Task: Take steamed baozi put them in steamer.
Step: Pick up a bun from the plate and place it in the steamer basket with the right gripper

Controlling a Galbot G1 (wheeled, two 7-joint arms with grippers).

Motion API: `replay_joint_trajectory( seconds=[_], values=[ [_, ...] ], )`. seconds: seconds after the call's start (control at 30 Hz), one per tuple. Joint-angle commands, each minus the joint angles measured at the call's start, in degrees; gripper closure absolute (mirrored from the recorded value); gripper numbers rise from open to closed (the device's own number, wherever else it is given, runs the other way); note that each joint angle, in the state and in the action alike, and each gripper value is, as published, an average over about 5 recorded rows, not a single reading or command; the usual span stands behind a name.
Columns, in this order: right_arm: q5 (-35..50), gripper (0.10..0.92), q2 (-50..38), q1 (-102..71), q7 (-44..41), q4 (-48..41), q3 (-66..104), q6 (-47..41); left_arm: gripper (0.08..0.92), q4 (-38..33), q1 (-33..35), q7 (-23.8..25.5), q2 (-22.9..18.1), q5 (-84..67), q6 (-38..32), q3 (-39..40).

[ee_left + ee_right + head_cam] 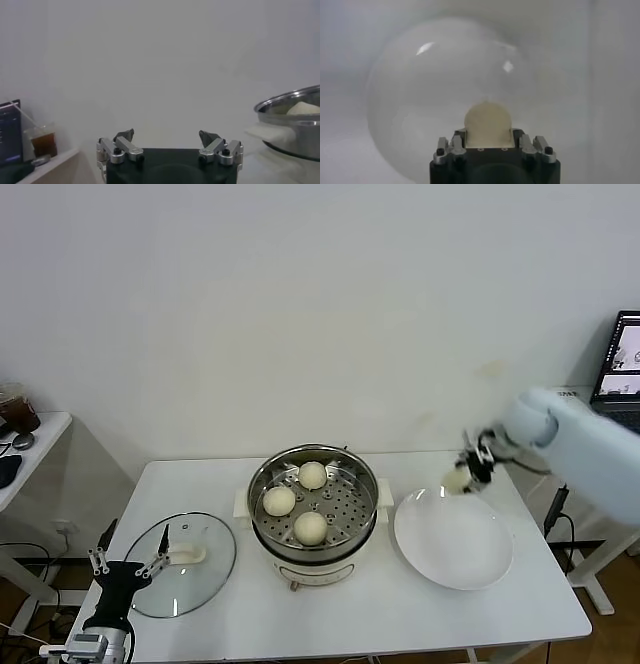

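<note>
The right gripper (462, 475) is holding the 4th baozi (455, 480) clamped in its jaws above the plate (453, 539). The steamer (313, 499), carrying 3 baozi, is lying leftward of those jaws. The left gripper (127, 565) is idling, jaws apart, near the glass lid (182, 563).

Steamer (313, 502): shiny silver steel pot w/ perforated tray, dot-hole pattern, on white base. 3 baozi inside, cream-white, plain: one at back (312, 475), one left (279, 501), one front (311, 527). 4th baozi (488, 121), pale cream, sits in right gripper (488, 142), which is black w/ silver fingers. Plate (480, 559): plain white. Glass lid (205, 569): clear w/ white handle. Left gripper (170, 142): black body, silver fingers, dark tips. Table (380, 614): white. Wall: off-white. Iced drink cup (42, 142): brown liquid.
</note>
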Motion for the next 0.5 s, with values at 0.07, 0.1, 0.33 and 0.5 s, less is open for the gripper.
replay_joint_trajectory(
  seconds=[0.07,0.1,0.33,0.5],
  values=[
    [30.01,0.468,8.47,35.62,6.63,17.48,-26.58,-13.36,0.177,0.37,-0.66,0.08,0.75,-0.25,0.09,0.19],
    [32.06,0.467,9.86,35.41,7.88,18.38,-26.67,-15.13,0.177,0.51,-0.76,0.08,0.83,-0.34,0.07,0.17],
    [35.52,0.465,19.49,27.91,14.25,16.57,-26.20,-21.93,0.177,0.76,-0.57,0.03,0.31,-0.20,-0.25,0.12],
    [35.00,0.465,23.71,21.46,16.54,13.00,-24.82,-24.56,0.177,0.74,0.01,-0.02,-0.02,-0.16,-0.44,-0.10]
  ],
)
